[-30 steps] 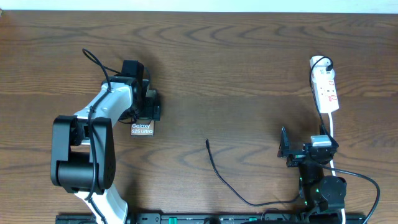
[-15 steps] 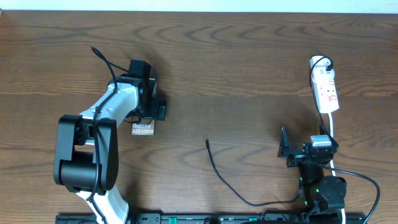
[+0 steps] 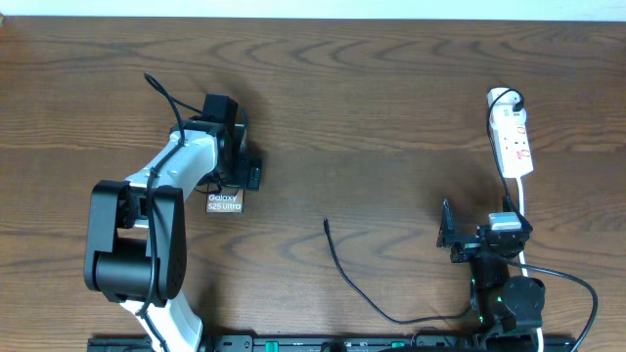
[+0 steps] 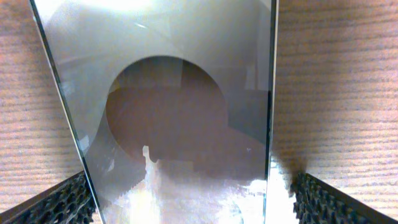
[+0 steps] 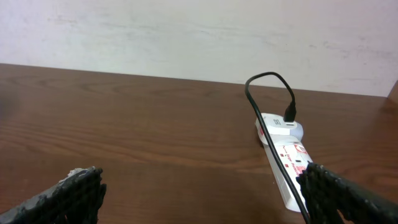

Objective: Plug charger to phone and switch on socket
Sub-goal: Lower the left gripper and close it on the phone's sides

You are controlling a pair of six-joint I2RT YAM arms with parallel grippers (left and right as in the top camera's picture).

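The phone point(image 3: 223, 203) lies flat on the table, its white "Galaxy S25 Ultra" text showing; the rest is hidden under my left gripper point(image 3: 237, 174). In the left wrist view the phone point(image 4: 174, 112), with its brownish oval, fills the space between the open fingers of my left gripper point(image 4: 189, 202), with a small gap at the right finger. The charger cable point(image 3: 357, 284) lies loose at centre, its tip point(image 3: 326, 224) free. The socket point(image 3: 513, 145) lies far right and also shows in the right wrist view point(image 5: 286, 155). My right gripper point(image 3: 460, 240) is open and empty point(image 5: 205, 193).
A black cable with a plug point(image 5: 289, 115) enters the far end of the socket. The socket's white cord point(image 3: 520, 210) runs down past the right arm. The arm bases stand at the front edge of the table.
The left arm shifted slightly to the right and nearer over the phone a second ago, then held still. The phone, the charger and the right arm have not moved.
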